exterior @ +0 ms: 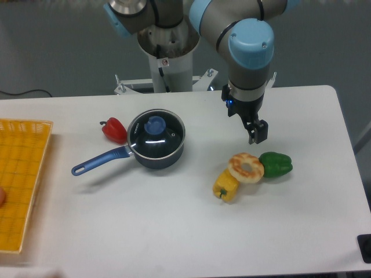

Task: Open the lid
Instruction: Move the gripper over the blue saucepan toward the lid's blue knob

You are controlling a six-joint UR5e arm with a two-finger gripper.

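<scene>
Sitting flat on the dark blue saucepan [156, 152], the glass lid [155, 132] lies left of the table's [174, 231] middle, nearer the far edge than the near one, its blue knob [155, 125] facing straight up. Being round, the lid has no long axis of its own; the saucepan's blue handle [99, 161] runs out toward the near-left. A red bell pepper [114, 129] lies touching or just beside the pan's left wall. Bare tabletop surrounds the pan on its near and right sides.

To the right, well apart from the lid, the gripper [258, 131] hangs above the table with nothing in it; its fingers are spread wide open. Just below it a ring-shaped pastry [246, 167] rests across a yellow bell pepper [226, 185] and a green bell pepper [276, 164]. A yellow basket [23, 174] sits at the left edge. No readable writing shows on the lid.
</scene>
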